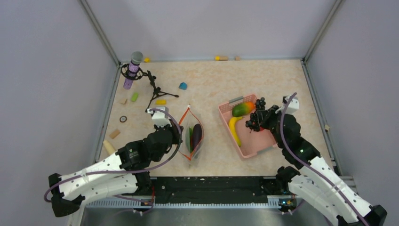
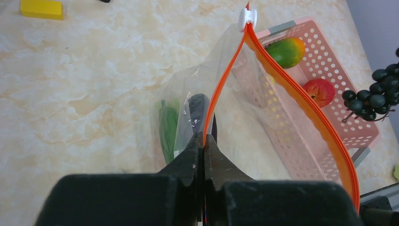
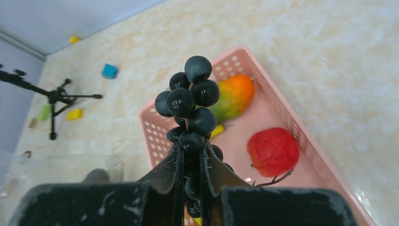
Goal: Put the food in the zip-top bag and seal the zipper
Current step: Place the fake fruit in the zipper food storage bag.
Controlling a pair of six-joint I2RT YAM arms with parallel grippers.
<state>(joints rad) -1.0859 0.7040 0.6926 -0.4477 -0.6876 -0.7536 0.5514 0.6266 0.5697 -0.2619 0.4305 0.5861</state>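
The clear zip-top bag [image 1: 193, 138] stands open mid-table, its orange-red zipper [image 2: 301, 101] spread wide with the white slider [image 2: 247, 16] at the far end. Inside are a purple eggplant [image 1: 196, 135] and a green piece [image 2: 167, 127]. My left gripper [image 2: 205, 143] is shut on the near zipper strip and holds the mouth up. My right gripper [image 3: 190, 148] is shut on the dark grapes [image 3: 190, 101] and holds them above the pink basket [image 1: 226, 117]. In the basket lie a banana [image 1: 234, 129], a green-orange fruit [image 1: 243, 108] and a red apple [image 3: 273, 151].
A small tripod with a purple microphone [image 1: 133, 70] stands at the back left. Small coloured blocks lie around it: yellow [image 1: 161, 101], blue [image 1: 183, 85], green [image 1: 134, 96] and tan ones [image 1: 114, 134]. Metal frame posts bound the table's sides.
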